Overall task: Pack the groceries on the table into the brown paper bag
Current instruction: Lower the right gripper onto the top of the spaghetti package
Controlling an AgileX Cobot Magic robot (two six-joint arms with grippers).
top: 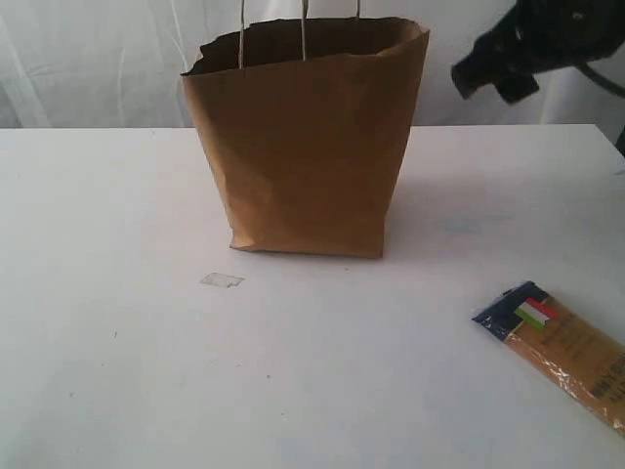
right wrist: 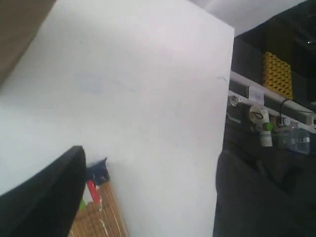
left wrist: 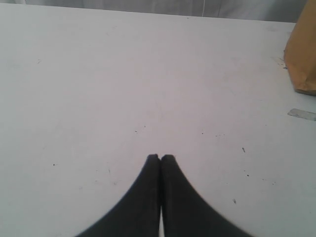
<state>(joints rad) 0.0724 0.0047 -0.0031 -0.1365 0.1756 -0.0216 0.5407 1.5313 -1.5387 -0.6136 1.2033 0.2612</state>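
Note:
The brown paper bag [top: 308,147] stands upright and open-topped at the back middle of the white table [top: 117,371]. A long pasta packet [top: 562,347] with an Italian flag label lies flat at the front right. My right gripper [top: 493,66] hangs high in the air to the right of the bag's rim. In the right wrist view it [right wrist: 150,158] is open with nothing between its fingers, and the packet [right wrist: 96,217] shows far below beside one finger [right wrist: 44,197]. My left gripper [left wrist: 160,157] is shut and empty over bare table, with the bag's corner [left wrist: 302,59] off to one side.
A small scrap of clear tape [top: 222,280] lies on the table in front of the bag, also visible as tape [left wrist: 301,114] in the left wrist view. The table's right edge [right wrist: 224,123] drops off to dark equipment and a shelf rail [right wrist: 266,111].

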